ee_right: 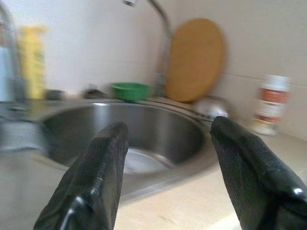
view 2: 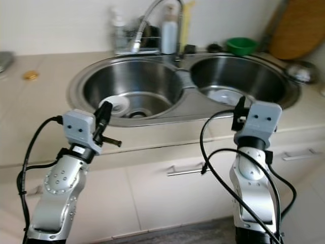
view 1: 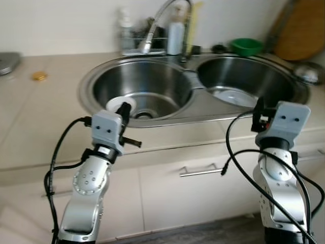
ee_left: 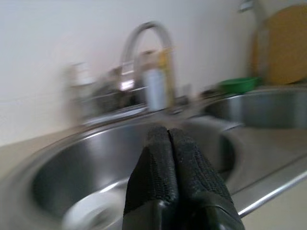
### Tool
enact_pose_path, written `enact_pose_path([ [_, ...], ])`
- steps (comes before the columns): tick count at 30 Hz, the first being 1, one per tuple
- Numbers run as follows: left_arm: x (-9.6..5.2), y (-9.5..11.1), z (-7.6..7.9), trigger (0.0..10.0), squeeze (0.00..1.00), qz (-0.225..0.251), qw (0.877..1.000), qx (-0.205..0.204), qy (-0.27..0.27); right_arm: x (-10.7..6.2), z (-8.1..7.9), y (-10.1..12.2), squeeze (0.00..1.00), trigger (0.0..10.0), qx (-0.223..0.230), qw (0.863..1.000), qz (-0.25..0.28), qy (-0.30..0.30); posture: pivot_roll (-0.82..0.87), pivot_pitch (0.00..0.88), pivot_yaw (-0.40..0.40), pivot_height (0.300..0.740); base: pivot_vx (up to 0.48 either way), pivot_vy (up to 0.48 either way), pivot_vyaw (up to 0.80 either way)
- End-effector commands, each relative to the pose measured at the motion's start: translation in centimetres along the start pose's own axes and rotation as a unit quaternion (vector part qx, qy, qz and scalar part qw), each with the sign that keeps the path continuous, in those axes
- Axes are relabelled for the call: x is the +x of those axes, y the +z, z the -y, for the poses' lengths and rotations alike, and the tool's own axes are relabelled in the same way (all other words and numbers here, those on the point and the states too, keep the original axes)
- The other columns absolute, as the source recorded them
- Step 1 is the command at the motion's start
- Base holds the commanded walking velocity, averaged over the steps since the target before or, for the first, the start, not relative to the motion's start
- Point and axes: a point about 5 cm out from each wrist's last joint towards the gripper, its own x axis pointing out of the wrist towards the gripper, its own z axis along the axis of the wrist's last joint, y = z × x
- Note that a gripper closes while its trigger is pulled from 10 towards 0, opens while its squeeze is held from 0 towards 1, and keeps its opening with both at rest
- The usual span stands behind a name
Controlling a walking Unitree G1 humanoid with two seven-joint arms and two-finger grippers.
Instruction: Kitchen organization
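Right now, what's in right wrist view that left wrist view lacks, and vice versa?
Right wrist: right gripper open, a red-labelled bottle on the counter, a plate in the right basin. Left wrist: left gripper shut, the left basin with a white dish. Both: green bowl, round wooden board, yellow bottle.

Double round sink: shiny stainless steel. Beige tabletop: smooth, matt. Round cutting board: wood. Small green bowl: glossy plastic. Black end effector fingers: finely textured, matt.

Beige countertop, cream cabinets, pale wall
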Motion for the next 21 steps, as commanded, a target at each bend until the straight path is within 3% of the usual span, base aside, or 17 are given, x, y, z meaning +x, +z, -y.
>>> enact_pose_path([
  [1,0.1,0.1,0.3,10.0,0.00,0.005,1.000,0.002,-0.007,-0.1,0.0,0.7,0.00,10.0,-0.002,1.000,0.018,0.000,0.16,0.000,-0.046,0.740,0.000,0.000,-0.80],
  [21,0.0,-0.5,0.7,10.0,0.00,-0.005,1.000,0.016,-0.024,-1.8,0.7,-0.4,0.00,10.0,-0.023,1.000,0.000,0.008,0.14,0.000,-0.036,0.740,0.000,0.000,-0.80],
])
